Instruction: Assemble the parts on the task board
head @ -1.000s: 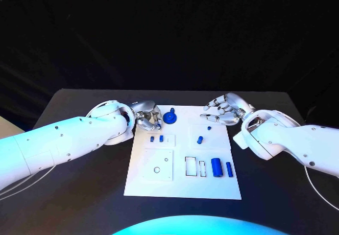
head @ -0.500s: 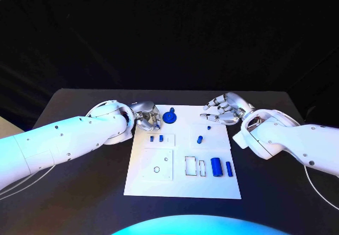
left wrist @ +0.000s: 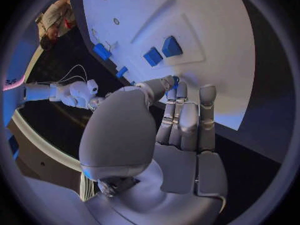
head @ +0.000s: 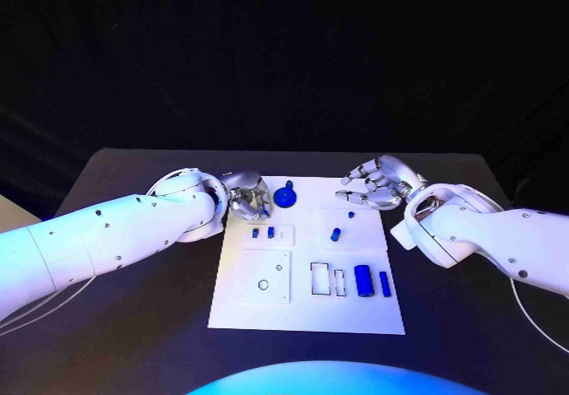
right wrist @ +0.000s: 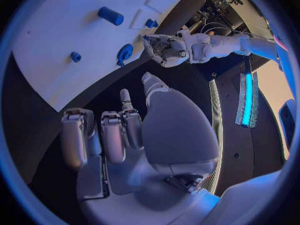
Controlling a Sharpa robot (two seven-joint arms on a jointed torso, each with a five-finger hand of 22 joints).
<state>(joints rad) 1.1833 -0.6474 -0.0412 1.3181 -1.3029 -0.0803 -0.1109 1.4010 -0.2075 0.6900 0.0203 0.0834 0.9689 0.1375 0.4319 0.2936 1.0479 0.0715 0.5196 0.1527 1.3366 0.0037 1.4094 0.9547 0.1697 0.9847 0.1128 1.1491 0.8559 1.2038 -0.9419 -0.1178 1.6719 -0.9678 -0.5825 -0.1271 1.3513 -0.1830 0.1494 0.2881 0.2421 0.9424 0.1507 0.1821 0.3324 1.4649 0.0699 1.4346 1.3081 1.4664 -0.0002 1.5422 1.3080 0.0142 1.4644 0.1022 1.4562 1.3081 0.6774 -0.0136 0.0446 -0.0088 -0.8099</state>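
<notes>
You are looking at two hands, one white task board (head: 308, 317) and seven blue parts (head: 364, 282) on it. Your left hand (head: 249, 202) is hovering at the board's far left corner, just beside the round part (head: 286, 197). The left wrist view is showing a bit of blue (left wrist: 175, 80) at its fingertips, and the head view is showing that too. You cannot tell if the hand is pinching it. The board is lying in the middle of the table (head: 462, 329). Your right hand (head: 377, 186) is sitting at the far right corner, with its fingers curled in on nothing.
</notes>
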